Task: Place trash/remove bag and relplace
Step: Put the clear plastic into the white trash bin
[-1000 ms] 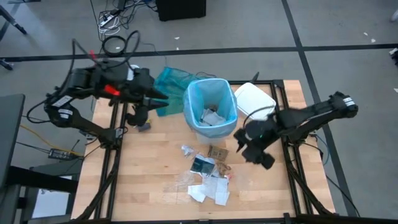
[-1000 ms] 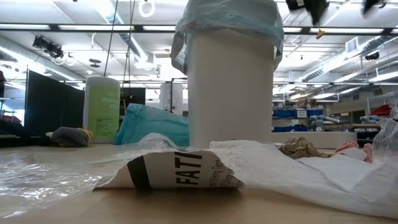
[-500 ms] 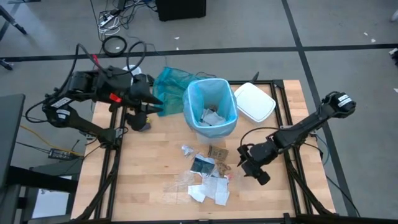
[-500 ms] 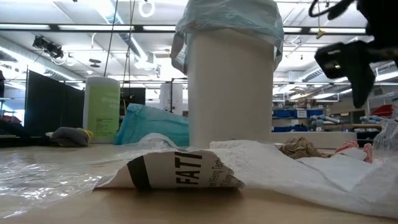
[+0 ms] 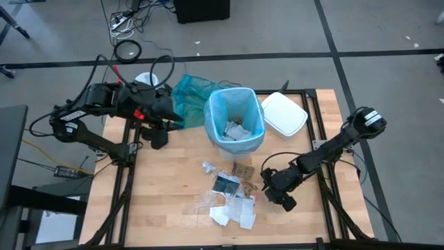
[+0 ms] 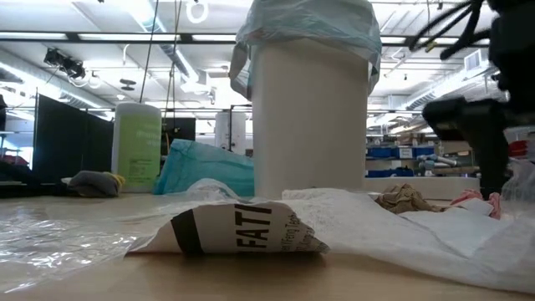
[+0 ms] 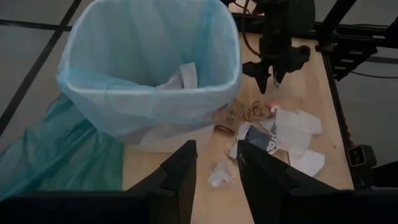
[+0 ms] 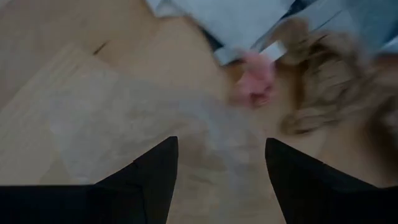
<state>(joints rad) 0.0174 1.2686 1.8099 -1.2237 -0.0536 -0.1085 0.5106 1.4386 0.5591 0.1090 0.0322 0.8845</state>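
A rounded-rectangular white bin [image 5: 236,142] stands mid-table, lined with the thin sky-blue bag [image 5: 236,104] and holding crumpled white paper. Scattered trash [image 5: 232,198] lies in front of it; one wrapper [image 6: 238,230] reads "FATI". The right gripper [image 5: 276,196], fingers parted and empty, hangs over the scraps. The left gripper [image 7: 216,171], also parted and empty, waits beside the bin.

Overhead, table-level and left wrist cameras share the bin [image 5: 235,135].

sky-blue bag [image 5: 236,110] lining bin, trash [image 5: 229,194] scattered
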